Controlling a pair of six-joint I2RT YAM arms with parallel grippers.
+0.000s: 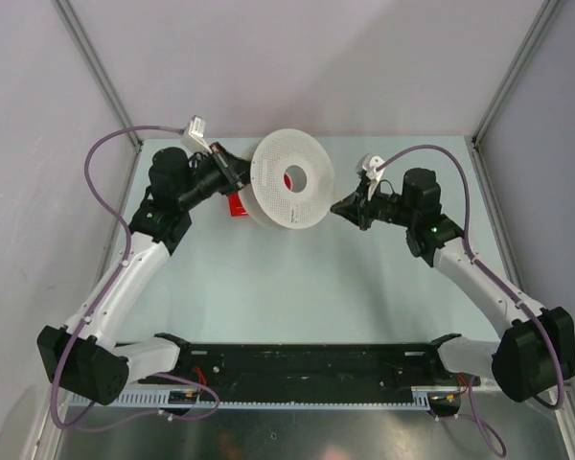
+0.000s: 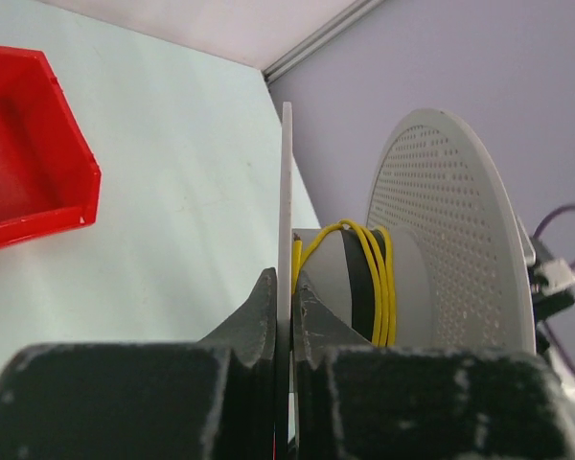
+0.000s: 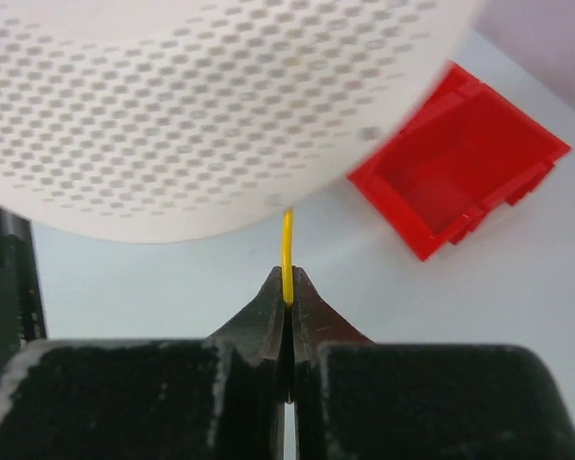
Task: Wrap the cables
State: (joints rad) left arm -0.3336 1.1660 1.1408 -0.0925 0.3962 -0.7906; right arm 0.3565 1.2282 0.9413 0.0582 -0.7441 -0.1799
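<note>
Pale table point(image 1: 287, 297), lilac walls point(image 1: 297, 57). Spool point(image 1: 292, 179): white, perforated flanges, toward 12 o'clock of the table in the top view, one face tipped up to the cam. Left gripper point(image 2: 286, 287) comes at it from 9 o'clock. Its jaws are nearly closed, pinching the thin edge of the near flange point(image 2: 287, 182), so the spool's axis runs 9-to-3 in the left wrist view. Yellow cable point(image 3: 287, 244): several turns already lie on the hub point(image 2: 350, 273) betw. the flanges. One free stretch leaves the spool and runs straight, 12-to-6 in the right wrist view, down into the right gripper point(image 3: 287, 283). That gripper's jaws are closed tight on the cable at the tips, and it stands just off the rim at approx. 4 o'clock in the top view. Red bin point(image 3: 460, 163) stands below the raised spool, not involved. Judged: the right arm is nearer the free end, and the next turn depends on keeping that stretch crosswise to the spool's axis and inside the flanges.
</note>
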